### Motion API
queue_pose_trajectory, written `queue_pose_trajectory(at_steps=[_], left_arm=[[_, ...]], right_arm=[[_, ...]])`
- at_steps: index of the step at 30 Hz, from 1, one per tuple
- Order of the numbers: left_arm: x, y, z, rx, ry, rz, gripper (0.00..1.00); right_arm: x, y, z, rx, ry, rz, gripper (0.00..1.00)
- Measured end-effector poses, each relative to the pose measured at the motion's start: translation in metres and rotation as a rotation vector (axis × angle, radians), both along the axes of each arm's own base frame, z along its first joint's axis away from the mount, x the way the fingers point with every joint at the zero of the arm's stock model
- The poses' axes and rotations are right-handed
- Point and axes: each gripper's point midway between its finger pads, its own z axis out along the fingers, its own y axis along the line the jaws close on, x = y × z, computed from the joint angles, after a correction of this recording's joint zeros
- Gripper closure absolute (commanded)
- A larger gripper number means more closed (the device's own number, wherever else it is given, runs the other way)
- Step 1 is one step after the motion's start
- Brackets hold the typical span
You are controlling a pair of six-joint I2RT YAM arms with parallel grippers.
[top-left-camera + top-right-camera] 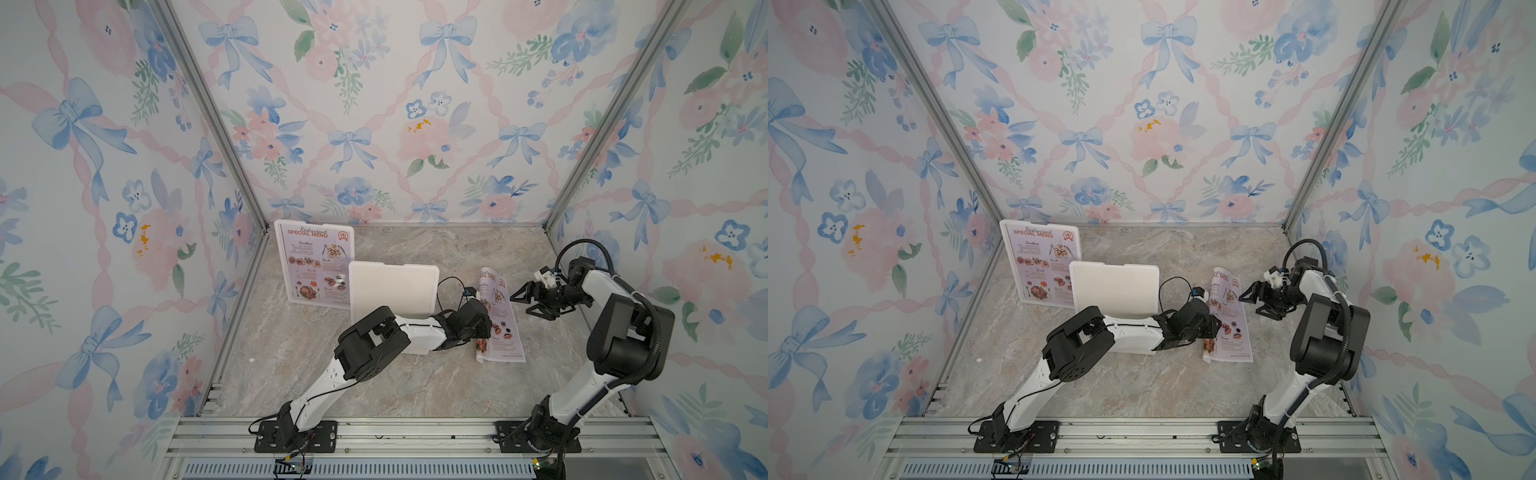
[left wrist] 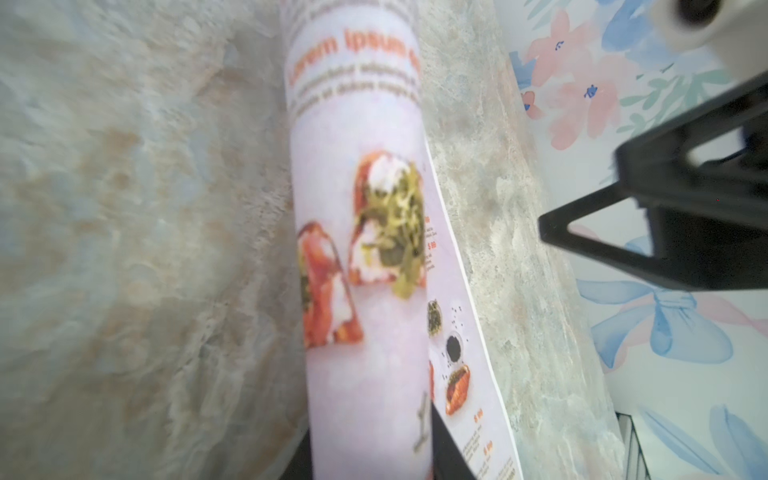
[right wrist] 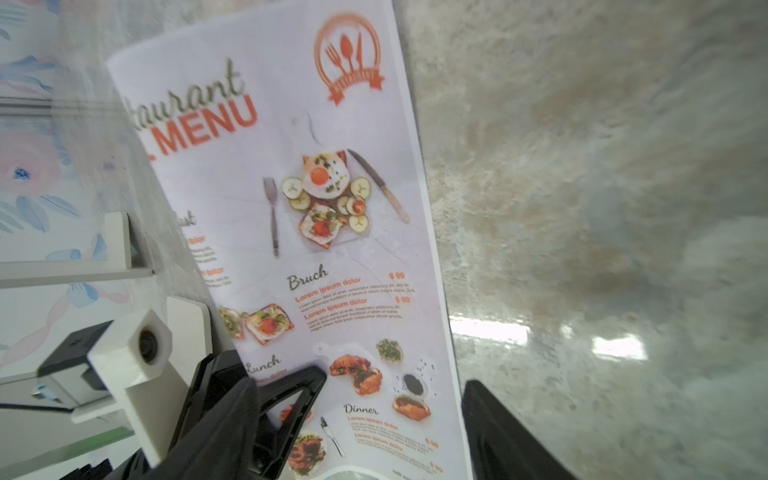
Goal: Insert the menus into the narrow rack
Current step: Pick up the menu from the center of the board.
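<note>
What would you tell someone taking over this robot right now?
Left gripper: pinching the curled edge of the loose menu lying on the table.
Right gripper: open, hovering beside that menu, holding nothing.
Other menu: upright at the back, seemingly already racked.
Blank white rack: standing in front of it.
To do: lift the loose menu and slide it into the rack.

A robot test cell, probably in a lab: a marble-look table [image 1: 415,386] boxed in by aluminium posts [image 1: 217,124] and floral wallpaper panels [image 1: 374,104] behind and beside it, with two arms [image 1: 415,328] bolted to a rail [image 1: 415,432] along its front edge.
</note>
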Motion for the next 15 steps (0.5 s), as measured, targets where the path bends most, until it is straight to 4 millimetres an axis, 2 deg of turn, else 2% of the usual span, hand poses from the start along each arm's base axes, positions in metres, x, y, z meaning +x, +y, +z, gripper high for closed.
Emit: queue_pose_trajectory(at_steps=[3, 7, 10, 13, 15], left_arm=[[-0.006, -0.001, 0.037, 0.022, -0.12, -0.035, 0.64], [-0.017, -0.001, 0.134, -0.026, -0.335, -0.079, 0.61], [-0.023, 0.012, 0.214, -0.088, -0.491, -0.083, 0.64], [-0.021, 0.032, 0.275, -0.136, -0.61, -0.061, 0.71], [-0.018, 0.044, 0.299, -0.148, -0.663, -0.046, 0.7]], right_arm=[[0.0, 0.005, 0.044, -0.022, -0.172, -0.028, 0.18], [-0.009, 0.016, 0.117, -0.052, -0.445, -0.048, 0.18], [-0.018, 0.026, 0.165, -0.061, -0.616, -0.03, 0.18], [-0.032, 0.034, 0.197, -0.085, -0.736, -0.009, 0.17], [-0.04, 0.036, 0.214, -0.098, -0.8, -0.013, 0.16]])
